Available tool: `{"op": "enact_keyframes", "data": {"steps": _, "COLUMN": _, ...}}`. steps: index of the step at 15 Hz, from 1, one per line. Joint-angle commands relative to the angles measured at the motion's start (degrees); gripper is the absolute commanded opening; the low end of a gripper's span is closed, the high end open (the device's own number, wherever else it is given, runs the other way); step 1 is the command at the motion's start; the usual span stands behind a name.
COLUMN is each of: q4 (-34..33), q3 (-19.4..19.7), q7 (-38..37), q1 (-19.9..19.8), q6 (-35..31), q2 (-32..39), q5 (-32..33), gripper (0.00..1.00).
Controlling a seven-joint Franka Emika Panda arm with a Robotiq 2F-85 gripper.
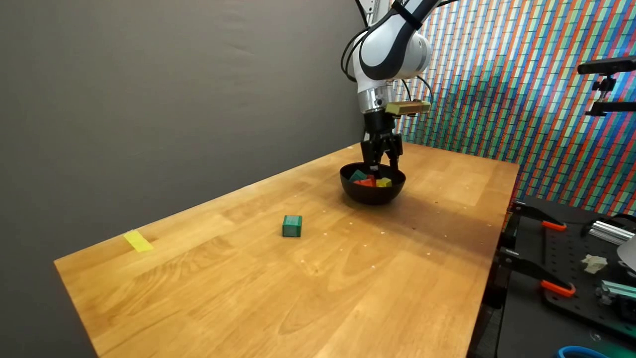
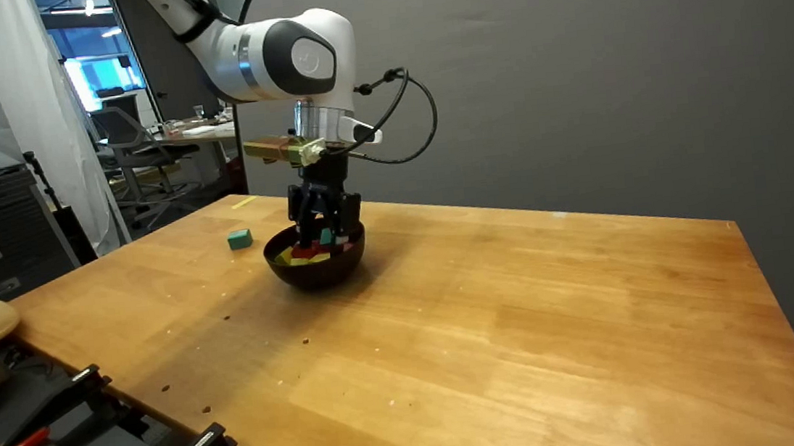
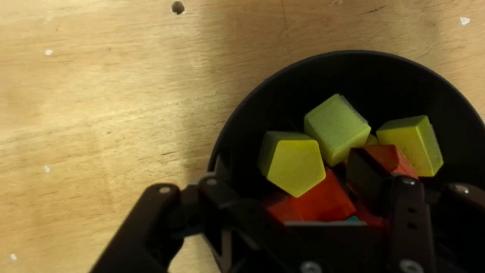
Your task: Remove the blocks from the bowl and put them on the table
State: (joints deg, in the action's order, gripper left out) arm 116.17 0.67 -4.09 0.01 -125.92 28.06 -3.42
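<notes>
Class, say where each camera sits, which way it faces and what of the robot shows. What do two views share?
In an exterior view: raised, nearer the yellow tape strip, facing along the table; arm and gripper show.
In an exterior view: raised, across from that strip, facing the gray wall; arm and gripper show.
Wrist view: low on the arm, facing down into the bowl; fingers show.
Both exterior views share a green block outside the bowl.

- You've got one desk (image 2: 523, 327) and one black bowl (image 1: 372, 195).
- Yellow blocks (image 3: 296, 167) in the bowl: you can see three, plus a yellow sliver (image 3: 371, 140) too hidden to call.
- Red blocks (image 3: 324, 201) in there: at least two, overlap's messy.
- One green block (image 1: 292, 226) loose on your desk, at least one green block (image 1: 357, 175) in the bowl.
- One yellow tape strip (image 1: 138, 240).
- Two black clamps (image 1: 531, 270).
</notes>
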Motion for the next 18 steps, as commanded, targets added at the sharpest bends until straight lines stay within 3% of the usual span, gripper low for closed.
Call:
{"op": "enact_keyframes", "data": {"steps": 1, "q4": 2.37, "q3": 0.17, "q7": -0.48, "q1": -0.04, "q6": -2.06, "q2": -1.85, "q5": -0.07, "gripper": 0.74}}
{"op": "enact_keyframes", "data": {"steps": 7, "q4": 0.31, "q3": 0.97, "q7": -4.71, "q1": 2.75, "q6": -0.07, "q2": 0.63, "q5": 4.12, "gripper": 0.79}}
{"op": "enact_keyframes", "data": {"steps": 11, "q4": -0.38, "q3": 1.31, "q7": -7.8, "q1": 4.41, "q6": 0.49, "q2": 1.74, "q5": 6.97, "gripper": 0.76}}
{"op": "enact_keyframes", "data": {"steps": 12, "q4": -0.6, "q3": 1.43, "q7": -8.59, "q1": 4.8, "q6": 0.66, "q2": 2.0, "q5": 7.68, "gripper": 0.52}}
{"op": "enact_keyframes", "data": {"steps": 14, "q4": -1.0, "q3": 1.47, "q7": -9.63, "q1": 5.27, "q6": 1.21, "q2": 2.47, "q5": 8.64, "gripper": 0.47}}
{"op": "enact_keyframes", "data": {"steps": 18, "q4": -2.58, "q3": 1.62, "q7": -11.2, "q1": 5.6, "q6": 2.86, "q2": 4.22, "q5": 9.29, "gripper": 0.15}}
